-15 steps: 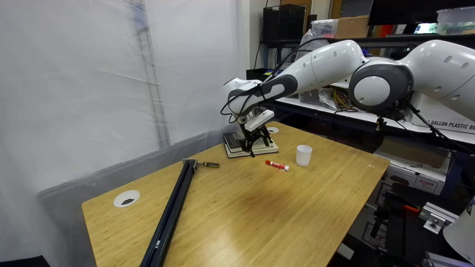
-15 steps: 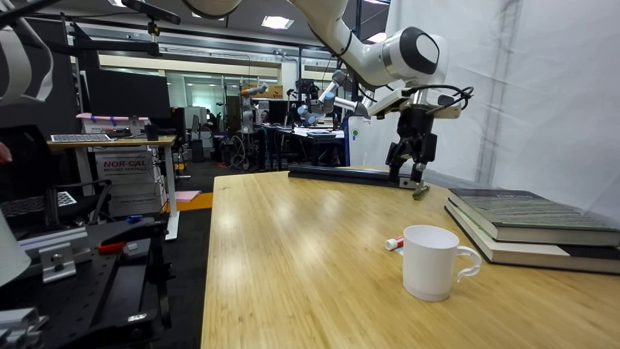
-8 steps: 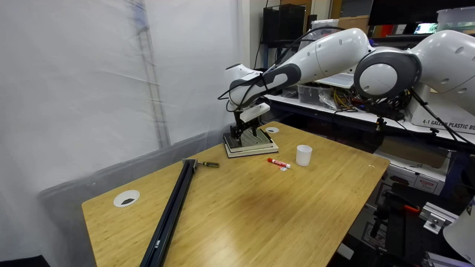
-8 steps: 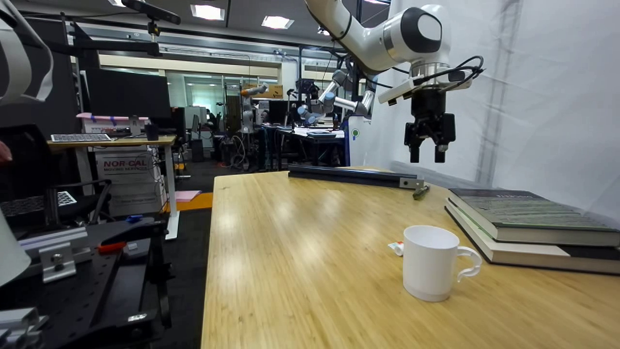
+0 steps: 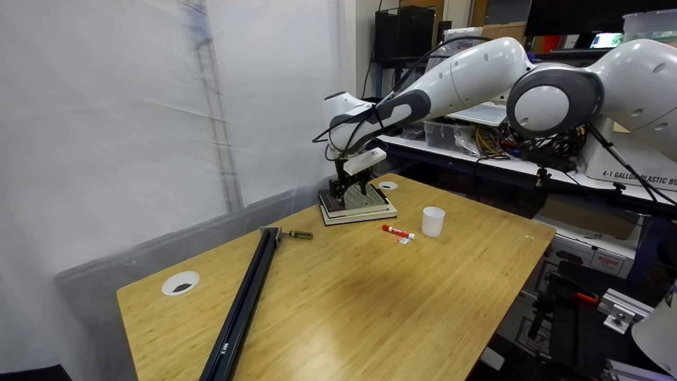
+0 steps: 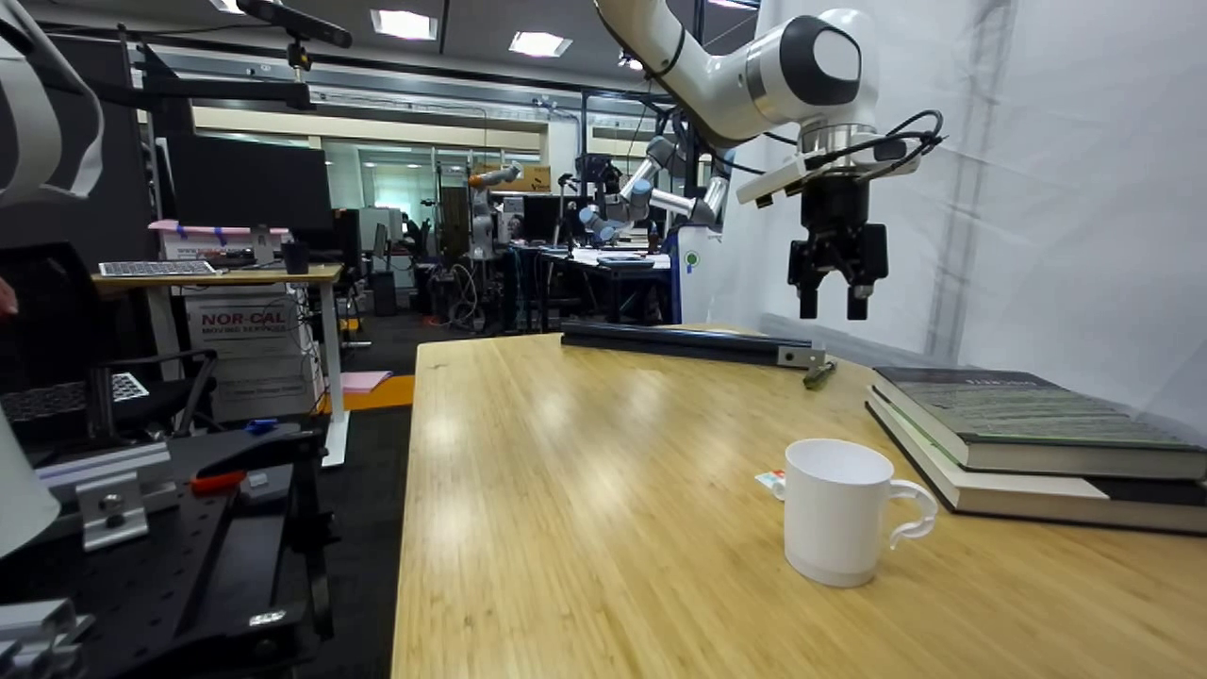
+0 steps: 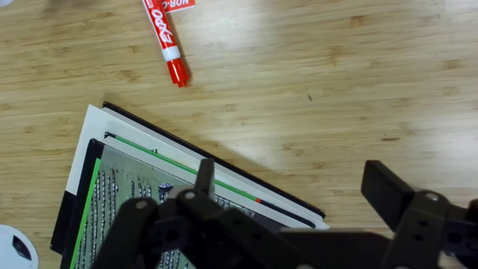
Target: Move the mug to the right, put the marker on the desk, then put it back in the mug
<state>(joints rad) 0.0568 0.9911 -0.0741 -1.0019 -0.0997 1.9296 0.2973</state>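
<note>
Gripper [image 6: 833,304] spread, empty, up in the air. Red marker [image 5: 398,232] on the desk [image 5: 338,296], just beside the mug [image 5: 432,222] — probably light, stiff, slick, apt to roll; I'd pinch it mid-barrel, square across.

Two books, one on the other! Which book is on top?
The greyish book with a green stripe along its edge. It lies flat on the other one, a white-and-black book that sticks out from underneath.
</note>
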